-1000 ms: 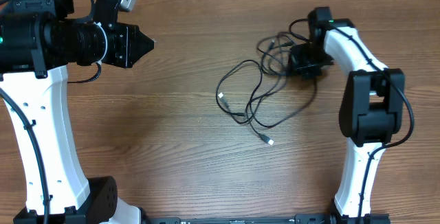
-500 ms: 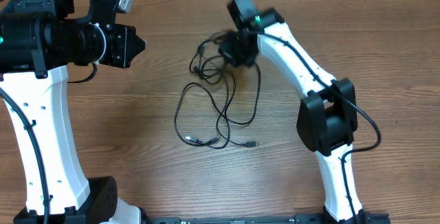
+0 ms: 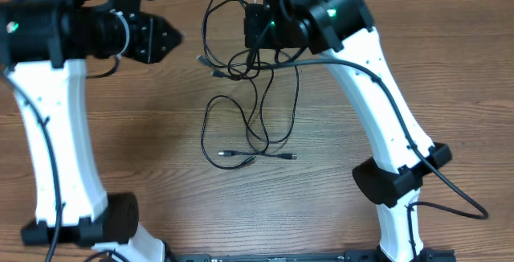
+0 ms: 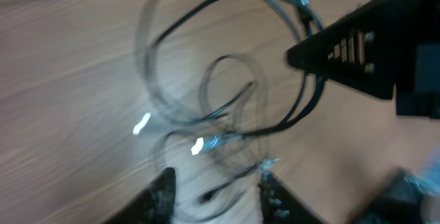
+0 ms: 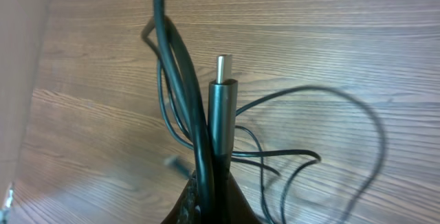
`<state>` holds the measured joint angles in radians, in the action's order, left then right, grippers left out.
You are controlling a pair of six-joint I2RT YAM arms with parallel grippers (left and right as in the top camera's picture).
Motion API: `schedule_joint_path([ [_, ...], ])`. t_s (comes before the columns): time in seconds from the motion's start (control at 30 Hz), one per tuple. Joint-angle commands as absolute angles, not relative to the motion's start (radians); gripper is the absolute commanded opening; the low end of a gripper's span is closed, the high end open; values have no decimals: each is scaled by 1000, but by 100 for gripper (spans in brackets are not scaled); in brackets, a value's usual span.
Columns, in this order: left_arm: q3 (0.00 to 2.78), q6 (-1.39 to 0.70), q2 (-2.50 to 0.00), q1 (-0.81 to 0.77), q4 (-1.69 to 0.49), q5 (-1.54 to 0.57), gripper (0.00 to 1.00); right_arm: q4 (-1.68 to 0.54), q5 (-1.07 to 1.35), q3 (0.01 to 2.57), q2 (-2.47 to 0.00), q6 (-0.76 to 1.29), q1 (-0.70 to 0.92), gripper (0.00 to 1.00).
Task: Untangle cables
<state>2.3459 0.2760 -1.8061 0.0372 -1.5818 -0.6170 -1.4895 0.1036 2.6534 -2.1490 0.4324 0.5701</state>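
The cables [image 3: 238, 67] are thin black cords in a loose tangle, hanging from my right gripper [image 3: 255, 30] at the far middle of the table. Their lower loops and two plug ends [image 3: 230, 155] trail on the wood. In the right wrist view the right gripper [image 5: 213, 183] is shut on a black plug [image 5: 223, 114] with a metal tip, with a cord pinched beside it. My left gripper [image 3: 178, 38] sits just left of the tangle, pointing at it. In its own blurred view the left gripper [image 4: 216, 176] is open, with the cables [image 4: 227, 138] beyond its tips and the right gripper [image 4: 357, 45] at the upper right.
The right arm [image 3: 377, 109] reaches diagonally across the table from its base [image 3: 393, 186] at the lower right. The left arm's white column [image 3: 56, 133] stands along the left side. The table [image 3: 144, 149] is plain wood.
The right arm has swung left and toward the far edge, dragging the cables with it and lifting the tangle. The left gripper, shut earlier, now has its fingers apart.
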Motion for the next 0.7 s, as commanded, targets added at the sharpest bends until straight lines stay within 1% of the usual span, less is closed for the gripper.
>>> schedule_joint_path([
  [0.0,2356,549,-1913,7,-1609,-1005,49,-1509,75,2680,-2092,384,555,4],
  [0.07,2356,629,-1960,-7,-1623,-1095,53,-1517,76,2679,-2077,367,555,4],
  [0.27,2356,685,-2058,-59,-1621,-1118,55,-1560,81,2679,-2041,350,555,4],
  [0.3,2356,693,-2071,-72,-1615,-1112,58,-1567,84,2679,-2034,350,555,4],
  [0.37,2356,696,-2089,-97,-1592,-1091,68,-1579,83,2679,-2026,349,555,4],
  [0.4,2356,696,-2093,-109,-1577,-1077,69,-1584,84,2679,-2024,349,555,4],
  [0.43,2356,696,-2096,-120,-1561,-1060,68,-1588,84,2679,-2020,350,555,4],
  [0.5,2356,696,-2096,-149,-1514,-978,61,-1599,92,2679,-2020,349,555,4],
  [0.53,2357,696,-2096,-162,-1496,-934,60,-1605,99,2679,-2020,348,555,4],
  [0.57,2358,672,-2096,-191,-1457,-820,58,-1615,106,2679,-2020,339,555,4],
  [0.6,2358,654,-2096,-204,-1438,-759,59,-1618,105,2679,-2020,339,555,4],
  [0.67,2361,627,-2095,-228,-1417,-671,59,-1619,105,2679,-2020,339,555,4],
])
